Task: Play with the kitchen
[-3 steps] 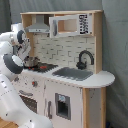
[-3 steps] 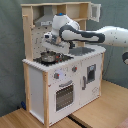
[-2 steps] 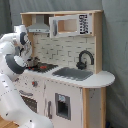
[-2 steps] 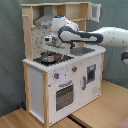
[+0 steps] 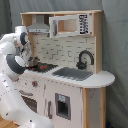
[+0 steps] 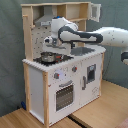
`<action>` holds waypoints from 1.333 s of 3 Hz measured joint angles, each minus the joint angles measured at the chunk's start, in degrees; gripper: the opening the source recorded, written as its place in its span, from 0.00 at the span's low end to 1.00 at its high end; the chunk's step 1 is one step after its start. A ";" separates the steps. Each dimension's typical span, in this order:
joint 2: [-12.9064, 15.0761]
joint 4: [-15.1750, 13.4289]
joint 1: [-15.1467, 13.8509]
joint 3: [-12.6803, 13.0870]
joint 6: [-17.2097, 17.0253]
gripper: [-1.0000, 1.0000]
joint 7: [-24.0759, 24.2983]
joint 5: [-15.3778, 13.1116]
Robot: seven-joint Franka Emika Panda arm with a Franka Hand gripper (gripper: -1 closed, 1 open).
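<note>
Since a second ago my wrist has drifted a little lower and closer over the hob, a small shift and no more. Seen in the first exterior view, the kitchen [image 5: 70, 70] fills the frame, standing on the floor with its white brick-patterned back, its top shelf and a microwave-style cabinet [image 5: 70, 24] up high; my arm [image 5: 12, 60] comes in from the first exterior view's left and my jaws [image 5: 33, 61] hang just above the hob [image 5: 42, 66], beside the grey sink [image 5: 74, 73] and well apart from the black faucet [image 5: 84, 59]. Whether my jaws are open or shut, or hold anything, I cannot tell from here. Turning to the second exterior view, the kitchen [image 6: 62, 75] shows its front, with the oven door [image 6: 64, 93] and knobs [image 6: 56, 76] below the worktop, and my arm [image 6: 95, 36] reaches across from the second exterior view's right to the hob [image 6: 50, 58], where a small silver pot [image 6: 48, 57] seems to sit under my jaws [image 6: 50, 44]; again their opening is hidden. To do this step well, I judge I should come down straight and slowly over the pot, keep my wrist clear of the brick-patterned back and the hood, and press lightly, since the toy worktop may shift.
</note>
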 joint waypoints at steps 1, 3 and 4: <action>0.00 0.12 -0.22 0.00 -0.47 0.00 -0.59 -0.02; 0.81 4.10 -0.66 -2.70 -10.64 0.00 -0.34 -0.28; 1.32 4.10 -0.09 -4.42 -15.51 0.00 2.10 -0.35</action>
